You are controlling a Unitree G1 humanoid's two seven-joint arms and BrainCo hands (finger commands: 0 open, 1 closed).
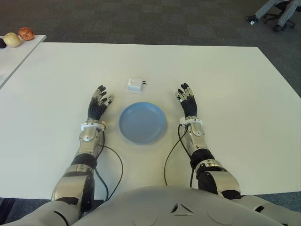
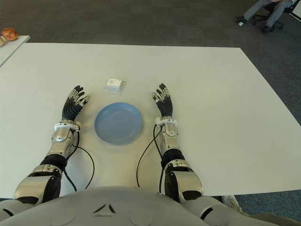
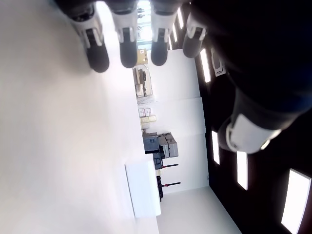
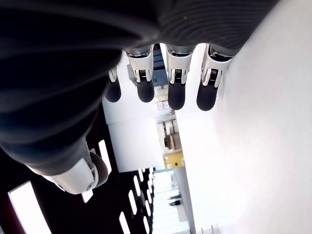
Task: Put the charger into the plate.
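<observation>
Beyond plate, charger prongs rightward

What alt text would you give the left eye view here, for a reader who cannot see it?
A white charger lies on a white table just beyond an empty blue plate. The robot's left hand and right hand show on either side of the plate, fingers open, holding nothing. Some round items sit on another table at far left.
</observation>
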